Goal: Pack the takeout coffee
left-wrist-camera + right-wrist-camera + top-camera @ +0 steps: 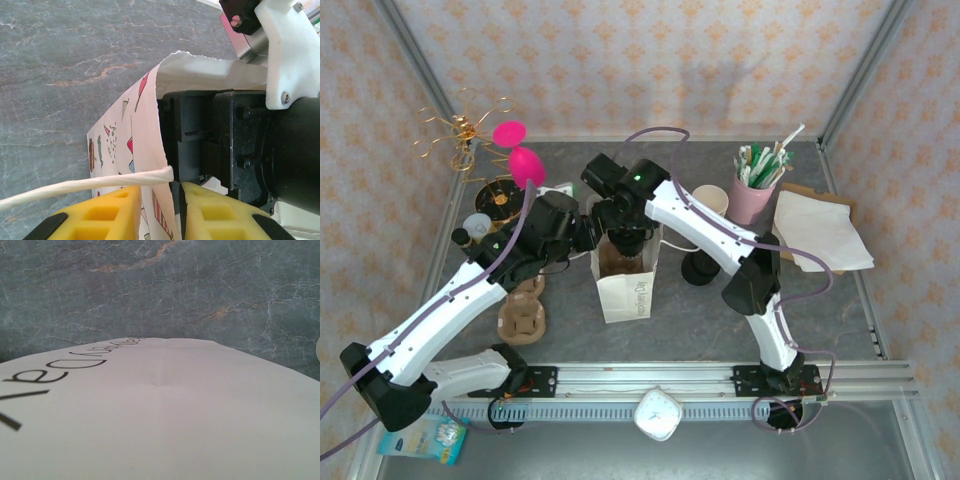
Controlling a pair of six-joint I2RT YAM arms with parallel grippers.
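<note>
Gold wire bent into a branching stand (465, 128) rises at the far left of the grey marbled table (690, 335), with two pink egg-shaped balls (526, 166) beside it. Nearer the arm bases lies a brown moulded cardboard cup carrier (523, 312). Our left gripper (161, 194) is at the left rim of the upright white paper bag (625, 290). Its yellow foam pads (107, 215) flank the bag's wall, beside the twisted white paper handle (85, 185); we cannot tell whether they pinch it. Our right gripper (623, 243) dips into the bag's open mouth with its fingers hidden, so we cannot tell whether they are spread or clenched. The takeout coffee is hidden from us, so we cannot tell where it sits. Right of the bag stand a pile of round black plastic lids (700, 268), a lidless cream paper cup (710, 200), a pink cup of wrapped straws (752, 200) and white paper napkins (820, 232).
</note>
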